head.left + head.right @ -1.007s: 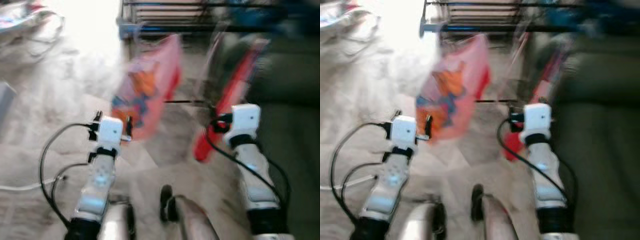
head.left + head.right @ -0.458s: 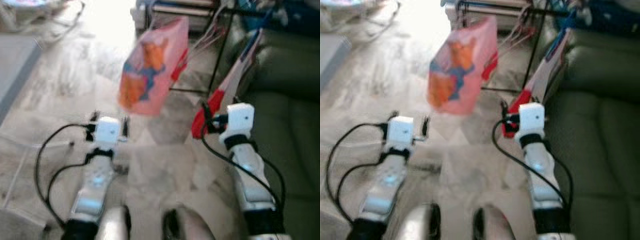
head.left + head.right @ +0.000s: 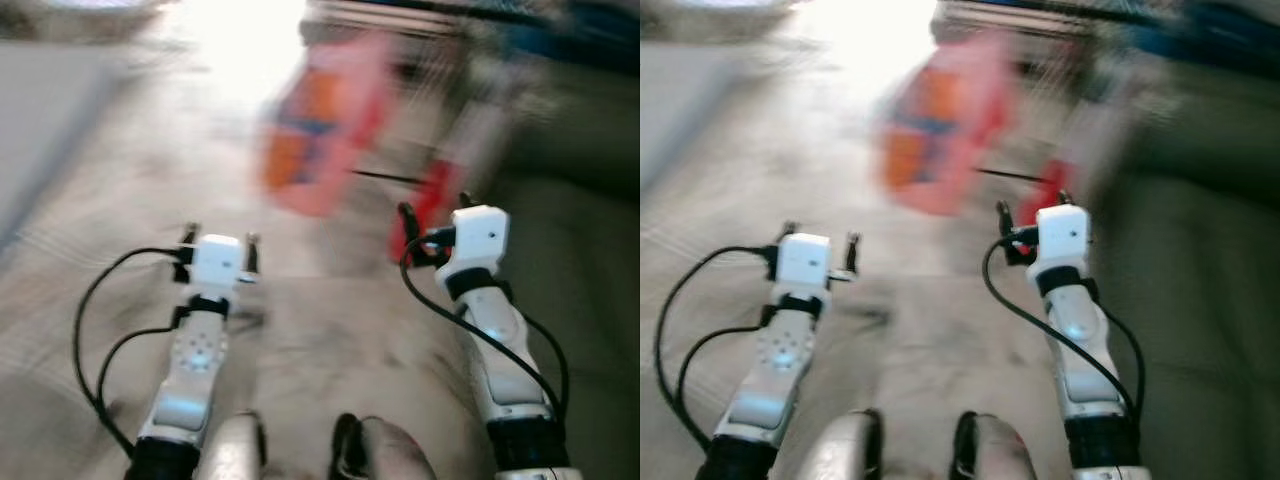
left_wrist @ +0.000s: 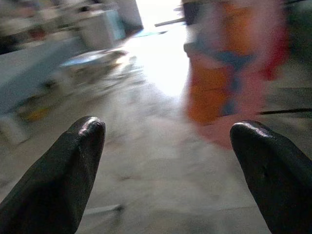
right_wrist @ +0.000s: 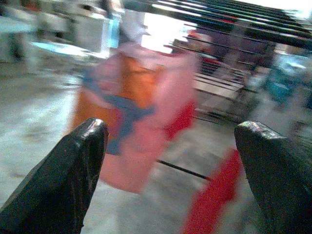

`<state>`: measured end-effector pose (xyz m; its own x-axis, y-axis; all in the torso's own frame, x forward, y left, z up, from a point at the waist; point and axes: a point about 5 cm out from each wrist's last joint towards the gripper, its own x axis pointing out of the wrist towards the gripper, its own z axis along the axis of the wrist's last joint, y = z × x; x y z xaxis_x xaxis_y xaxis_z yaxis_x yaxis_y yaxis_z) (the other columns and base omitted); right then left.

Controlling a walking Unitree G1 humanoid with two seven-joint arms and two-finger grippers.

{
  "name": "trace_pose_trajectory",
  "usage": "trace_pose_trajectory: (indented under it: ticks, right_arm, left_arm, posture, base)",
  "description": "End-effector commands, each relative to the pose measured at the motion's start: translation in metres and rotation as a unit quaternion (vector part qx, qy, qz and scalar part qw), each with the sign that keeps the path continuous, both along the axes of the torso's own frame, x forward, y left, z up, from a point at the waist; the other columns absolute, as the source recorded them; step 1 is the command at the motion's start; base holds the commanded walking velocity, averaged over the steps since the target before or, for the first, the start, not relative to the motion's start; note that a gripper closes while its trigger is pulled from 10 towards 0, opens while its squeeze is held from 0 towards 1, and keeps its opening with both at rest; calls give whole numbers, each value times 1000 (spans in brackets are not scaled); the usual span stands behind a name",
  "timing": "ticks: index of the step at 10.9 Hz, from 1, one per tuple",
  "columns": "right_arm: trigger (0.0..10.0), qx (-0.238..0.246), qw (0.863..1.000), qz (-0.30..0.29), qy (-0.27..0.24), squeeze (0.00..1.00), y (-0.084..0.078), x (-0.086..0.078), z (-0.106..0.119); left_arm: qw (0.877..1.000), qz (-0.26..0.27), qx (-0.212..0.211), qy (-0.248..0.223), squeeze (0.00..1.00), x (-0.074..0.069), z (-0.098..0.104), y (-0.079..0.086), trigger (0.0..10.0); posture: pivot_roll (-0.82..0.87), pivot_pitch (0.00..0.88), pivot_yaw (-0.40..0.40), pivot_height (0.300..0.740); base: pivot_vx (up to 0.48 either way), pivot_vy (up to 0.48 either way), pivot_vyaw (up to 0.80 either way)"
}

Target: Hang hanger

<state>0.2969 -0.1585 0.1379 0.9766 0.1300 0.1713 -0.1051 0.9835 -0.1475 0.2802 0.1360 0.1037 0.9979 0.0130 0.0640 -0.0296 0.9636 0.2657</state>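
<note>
The head views are blurred by motion. A pink garment with an orange and blue print hangs ahead, in front of a dark drying rack. Beside it hangs a red and white garment. I cannot make out a hanger. My left gripper is held out low over the floor, open and empty; its wrist view shows the pink garment some way ahead. My right gripper is open and empty too, short of the red garment and the pink garment.
A dark green sofa runs along the right side. Pale stone floor lies in front of me. A grey flat surface is at the left, with bright glare on the floor beyond.
The whole picture has shifted and blurred, so the camera moved. Both arms keep the same outstretched pose with open fingers.
</note>
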Motion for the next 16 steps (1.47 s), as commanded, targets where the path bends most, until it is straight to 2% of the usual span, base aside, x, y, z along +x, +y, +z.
trace_pose_trajectory:
  ticks: [1, 2, 4, 6, 7, 9, 11, 14, 16]
  right_arm:
    - [10000, 4, 1000, 2, 0, 0, 0, -2, -1]
    - [10000, 6, 1000, 1, 2, 0, 0, -2, -2]
    - [10000, 9, 1000, -13, 13, 0, -8, -6, -9]
    - [10000, 6, 999, -36, 39, 0, -23, -16, -23]
    - [10000, 9, 997, -56, 59, 0, -33, -24, -35]
    - [10000, 15, 995, -66, 68, 0, -32, -29, -44]
    - [10000, 12, 997, -47, 67, 0, -19, -29, -45]
    - [10000, 9, 997, -55, 57, 0, -24, -22, -43]
    - [10000, 14, 996, -65, 53, 0, -22, -17, -40]
  left_arm:
    - [1000, 0, -1, 2, 0, -2, -2, -1, 10000]
    - [1000, -2, 3, 1, 0, -2, -1, -1, 10000]
    - [1000, 8, 20, 12, 0, -8, -7, 9, 10000]
    - [998, 34, 42, 34, 0, -24, -18, 26, 10000]
    - [996, 43, 53, 54, 0, -40, -29, 36, 10000]
    - [996, 39, 54, 60, 0, -46, -30, 35, 10000]
    - [997, 18, 49, 48, 0, -38, -23, 27, 10000]
    - [998, 18, 47, 46, 0, -32, -21, 18, 10000]
    - [999, 20, 33, 27, 0, -17, -13, 14, 10000]
  posture:
    - [0, 220, -28, 740]
    - [0, 220, -24, 740]
    - [0, 223, -21, 740]
    - [6, 235, -14, 740]
    - [12, 241, -3, 740]
    - [21, 246, 24, 740]
    - [14, 253, 27, 740]
    - [9, 241, 53, 740]
    - [-6, 236, 43, 740]
  base:
    - [0, 0, 800]
    - [0, 0, 800]
    - [0, 0, 231]
    - [0, 0, 0]
    - [0, 0, 0]
    - [0, 0, 0]
    - [0, 0, 400]
    - [0, 0, 744]
    - [0, 0, 0]
